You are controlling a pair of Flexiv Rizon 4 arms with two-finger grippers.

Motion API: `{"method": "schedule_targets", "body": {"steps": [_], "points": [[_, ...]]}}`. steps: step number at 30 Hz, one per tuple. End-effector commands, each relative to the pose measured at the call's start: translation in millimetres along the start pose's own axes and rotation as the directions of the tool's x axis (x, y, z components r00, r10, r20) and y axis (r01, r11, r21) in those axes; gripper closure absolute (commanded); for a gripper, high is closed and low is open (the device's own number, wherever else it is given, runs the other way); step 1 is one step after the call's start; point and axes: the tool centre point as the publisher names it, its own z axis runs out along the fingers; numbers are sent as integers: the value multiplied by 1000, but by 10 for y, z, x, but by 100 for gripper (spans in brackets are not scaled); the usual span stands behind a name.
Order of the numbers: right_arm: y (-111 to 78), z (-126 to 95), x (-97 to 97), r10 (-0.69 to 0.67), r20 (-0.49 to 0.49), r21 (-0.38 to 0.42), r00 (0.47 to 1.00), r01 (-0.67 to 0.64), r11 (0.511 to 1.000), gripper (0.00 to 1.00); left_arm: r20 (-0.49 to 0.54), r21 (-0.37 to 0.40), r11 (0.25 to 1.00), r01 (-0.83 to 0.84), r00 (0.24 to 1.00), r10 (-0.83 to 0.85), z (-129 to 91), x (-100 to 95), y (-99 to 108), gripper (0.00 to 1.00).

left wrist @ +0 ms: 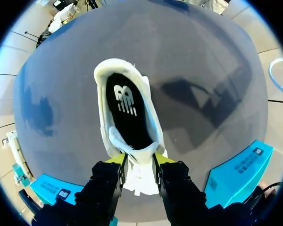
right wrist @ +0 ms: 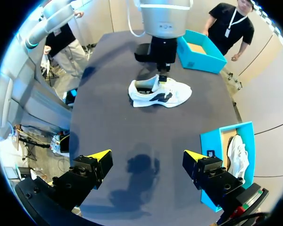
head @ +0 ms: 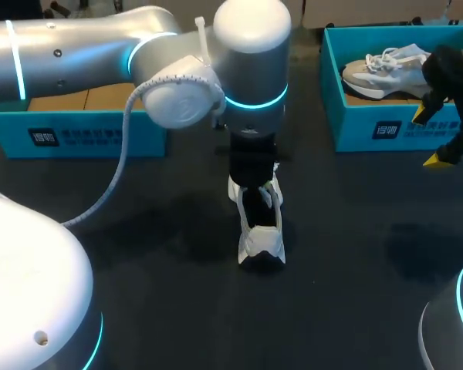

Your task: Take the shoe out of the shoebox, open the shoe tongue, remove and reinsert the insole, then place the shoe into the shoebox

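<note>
A white shoe (head: 261,227) stands on the dark table (head: 177,254) in the middle, toe towards the far side. Its black insole (left wrist: 127,110) lies inside the opening. My left gripper (left wrist: 139,162) comes down from above and is shut on the white shoe tongue (left wrist: 140,157), which sits pinched between the two yellow tips. In the head view the left gripper (head: 256,181) is mostly hidden under its wrist. My right gripper (right wrist: 146,155) hangs open and empty well short of the shoe (right wrist: 160,92), near the right shoebox (head: 386,127).
The right blue shoebox holds a second white shoe (head: 386,65). Another blue shoebox (head: 77,123) stands at the back left, behind my left arm. Bare table lies in front of the shoe and to both its sides.
</note>
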Motion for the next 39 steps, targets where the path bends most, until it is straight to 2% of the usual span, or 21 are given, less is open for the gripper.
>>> {"method": "schedule_targets", "body": {"steps": [1,6,9,14,17,23,25,29,32,34,39], "points": [[9,9,-13,1,-2,3,1000,-1,1000,0,0,-5,1000,4,1000,-4,-40,48,-131,64],[9,9,-13,1,-2,3,1000,-1,1000,0,-8,8,1000,21,1000,-21,21,81,-268,64],[9,9,-13,1,-2,3,1000,-1,1000,0,-11,12,1000,28,1000,-27,-26,88,-299,65],[9,9,-13,1,-2,3,1000,-1,1000,0,22,-4,996,85,996,-85,-211,58,-214,65],[9,9,-13,1,-2,3,1000,-1,1000,0,33,-6,994,106,994,-106,-221,18,-128,65],[9,9,-13,1,-2,3,1000,-1,1000,0,25,-20,993,113,993,-112,-95,-46,-33,70],[9,9,-13,1,-2,3,1000,-1,1000,0,24,-14,994,111,994,-110,-52,-53,-58,73],[9,9,-13,1,-2,3,1000,-1,1000,0,8,-2,993,115,993,-115,72,-36,-96,73],[9,9,-13,1,-2,3,1000,-1,1000,0,-1,8,993,114,993,-114,125,-11,-164,80],[9,9,-13,1,-2,3,1000,-1,1000,0,-4,11,993,114,993,-114,138,5,-209,84],[9,9,-13,1,-2,3,1000,-1,1000,0,-7,35,987,160,987,-160,108,29,-274,87]]}}
